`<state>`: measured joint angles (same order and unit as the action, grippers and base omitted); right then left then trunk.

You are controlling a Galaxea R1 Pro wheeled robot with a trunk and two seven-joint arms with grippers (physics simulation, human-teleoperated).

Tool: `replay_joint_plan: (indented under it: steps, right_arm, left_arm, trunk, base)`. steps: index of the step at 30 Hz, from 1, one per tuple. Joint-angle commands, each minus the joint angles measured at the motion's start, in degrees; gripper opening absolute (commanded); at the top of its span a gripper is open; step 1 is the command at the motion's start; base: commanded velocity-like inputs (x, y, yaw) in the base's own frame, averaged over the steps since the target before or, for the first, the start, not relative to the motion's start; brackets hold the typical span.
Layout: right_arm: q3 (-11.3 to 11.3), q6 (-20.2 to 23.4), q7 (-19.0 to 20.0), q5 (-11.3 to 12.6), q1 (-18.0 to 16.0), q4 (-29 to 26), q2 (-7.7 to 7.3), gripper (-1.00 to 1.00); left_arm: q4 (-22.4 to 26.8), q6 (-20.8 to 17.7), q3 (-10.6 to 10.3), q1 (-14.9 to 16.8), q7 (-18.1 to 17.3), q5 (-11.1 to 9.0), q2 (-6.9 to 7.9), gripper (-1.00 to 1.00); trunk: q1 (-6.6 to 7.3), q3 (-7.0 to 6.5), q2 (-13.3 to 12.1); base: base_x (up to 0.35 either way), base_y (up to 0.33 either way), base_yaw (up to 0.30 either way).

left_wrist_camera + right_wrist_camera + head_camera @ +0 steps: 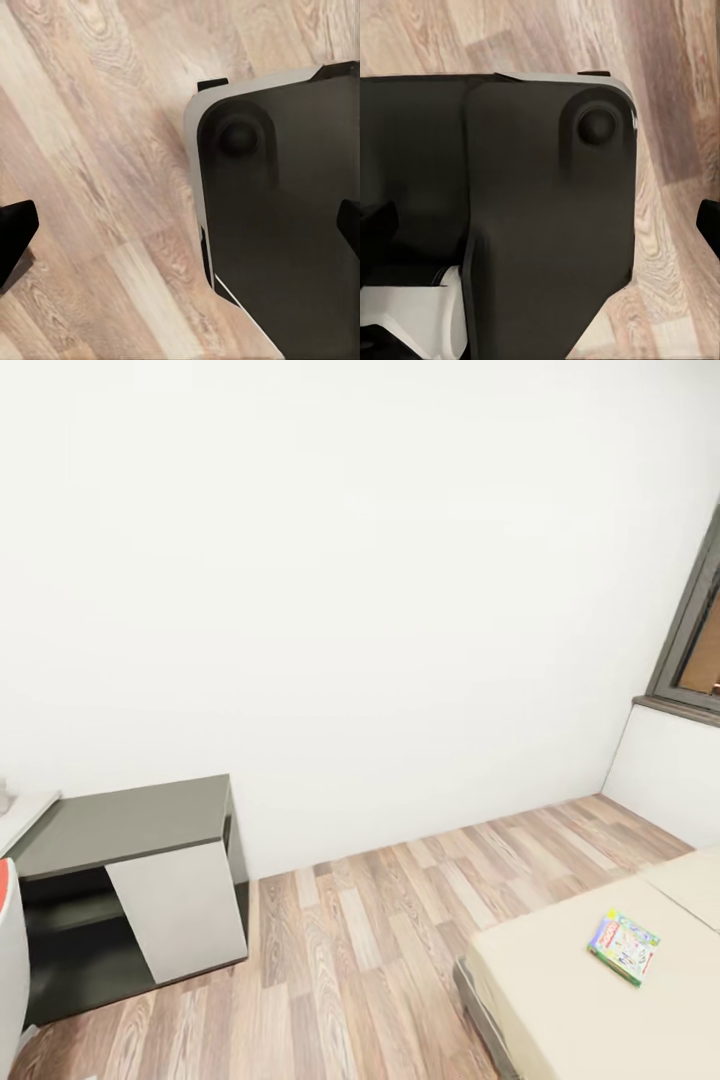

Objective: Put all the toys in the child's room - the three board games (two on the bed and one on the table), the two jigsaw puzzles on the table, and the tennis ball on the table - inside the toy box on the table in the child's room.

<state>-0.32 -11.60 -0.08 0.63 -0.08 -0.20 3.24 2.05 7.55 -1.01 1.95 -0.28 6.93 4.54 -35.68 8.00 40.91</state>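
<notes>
My left claw [180, 232] hangs w/ fingertips spread wide, one dark tip at each side of its wrist cam, nothing btwn them. Below it: plank floor [90, 150] and the dark, white-rimmed deck of my own base [285, 225]. My right claw [540, 221] is the same: tips far apart, empty, pointing down at the base [532, 210] w/ floor [675, 97] past it. So both arms are tucked, carrying nothing.

Step in hand, I'd judge: transit, i.e. driving up to the bed for a board game. No pick begun.

Outward via the head cam: the bed [560, 1000] fills the lower right, cream mattress in two sections. A board game [624, 947], green-bordered w/ a red logo, lies flat near the seam btwn the sections, well in from the near-left corner of the mattress. A dark grey low cabinet [130, 825] w/ a white door stands agst the wall at left; a sliver of light grey table [25, 810] touches its far-left end. Window frame [690, 630] at upper right.

Next move needs, I think: roll the base closer to the bed edge, turn toward the box, then reach an arm out over the mattress. The box is flat, so probably an edge grip.

Views differ: the head cam gives room, bed and game; the wrist cams give claw spread plus base and floor.
</notes>
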Motion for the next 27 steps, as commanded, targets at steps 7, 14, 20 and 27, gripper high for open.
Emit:
replay_joint_plan:
  steps: [7, 14, 20, 27]
  right_arm:
    - [0.01, -0.36, -0.01, 0.07, -0.01, -0.04, 0.01, 1.00]
    - [0.05, -0.37, -0.01, 0.07, -0.01, -0.02, 0.01, 1.00]
    - [0.03, -0.36, -0.01, 0.07, -0.01, -0.03, 0.01, 1.00]
    - [0.05, -0.35, -0.01, 0.07, -0.01, -0.03, 0.01, 1.00]
  left_arm:
    - [-0.03, 0.19, -0.02, 0.04, -0.03, 0.45, 0.02, 1.00]
    - [-0.03, 0.23, -0.04, 0.03, 0.01, 0.45, 0.03, 1.00]
    - [-0.03, 0.20, -0.05, 0.02, 0.02, 0.45, 0.03, 1.00]
    - [-0.03, 0.19, -0.05, 0.03, 0.02, 0.45, 0.03, 1.00]
  trunk:
    - [1.56, -1.18, -2.75]
    - [3.09, -2.44, -5.56]
    - [4.41, -3.52, -7.97]
    - [5.95, -4.77, -10.78]
  base:
    - [-0.213, 0.000, -0.285]
    - [-0.036, 0.000, -0.285]
    - [-0.006, 0.000, -0.285]
    - [-0.182, 0.000, -0.285]
